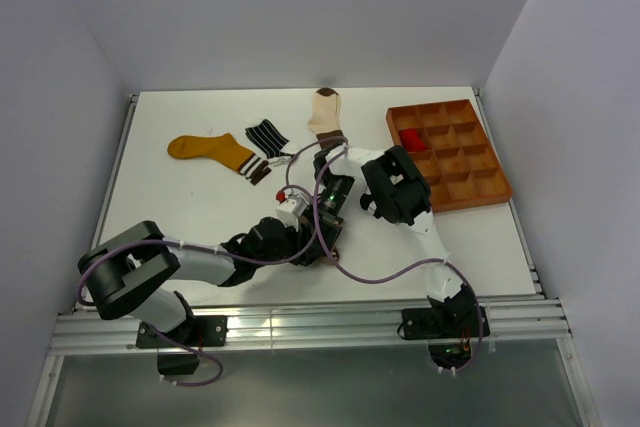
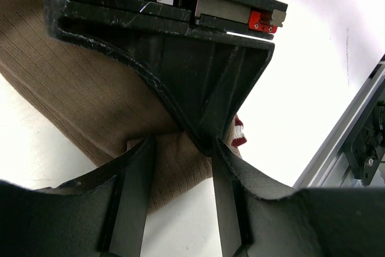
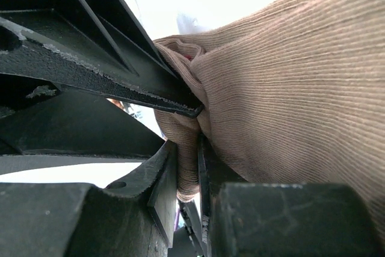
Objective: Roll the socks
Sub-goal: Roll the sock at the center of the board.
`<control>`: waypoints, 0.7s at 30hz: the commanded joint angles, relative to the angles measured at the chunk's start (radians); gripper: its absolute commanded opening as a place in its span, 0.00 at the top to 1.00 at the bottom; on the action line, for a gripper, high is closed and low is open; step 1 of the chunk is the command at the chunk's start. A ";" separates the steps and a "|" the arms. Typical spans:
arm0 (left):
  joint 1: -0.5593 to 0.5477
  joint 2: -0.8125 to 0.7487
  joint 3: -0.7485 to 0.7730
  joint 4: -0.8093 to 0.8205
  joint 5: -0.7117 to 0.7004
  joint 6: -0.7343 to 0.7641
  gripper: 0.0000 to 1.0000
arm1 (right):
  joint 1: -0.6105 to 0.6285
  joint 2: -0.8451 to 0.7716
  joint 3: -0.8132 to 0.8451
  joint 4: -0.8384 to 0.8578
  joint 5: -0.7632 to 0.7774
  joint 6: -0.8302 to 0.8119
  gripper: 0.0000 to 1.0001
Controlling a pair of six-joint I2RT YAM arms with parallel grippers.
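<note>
Centrally, pinched a fold of the taupe sock (image 3: 289, 88) between the nearly touching fingers of the right gripper (image 3: 187, 170), at mid-frame of the overhead view. Set the left gripper (image 2: 180, 151) astride the same fabric, fingers apart; could not tell whether clamped or merely resting. Showed the mustard sock (image 1: 205, 150), striped sock (image 1: 266, 135) and cream-and-brown sock (image 1: 325, 112) flat across the upper centre, the red sock (image 1: 410, 137) inside the tray (image 1: 472, 201) at upper right.
</note>
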 commanded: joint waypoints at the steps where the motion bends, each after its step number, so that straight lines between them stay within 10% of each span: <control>1: -0.015 0.014 -0.021 -0.062 0.005 0.014 0.52 | -0.018 0.025 -0.001 0.037 0.100 -0.015 0.88; 13: -0.015 0.017 -0.055 -0.046 0.029 -0.020 0.65 | -0.024 0.014 -0.019 0.083 0.111 0.033 0.88; 21: -0.015 0.066 -0.059 -0.037 0.052 -0.055 1.00 | -0.024 -0.055 -0.073 0.188 0.135 0.093 0.83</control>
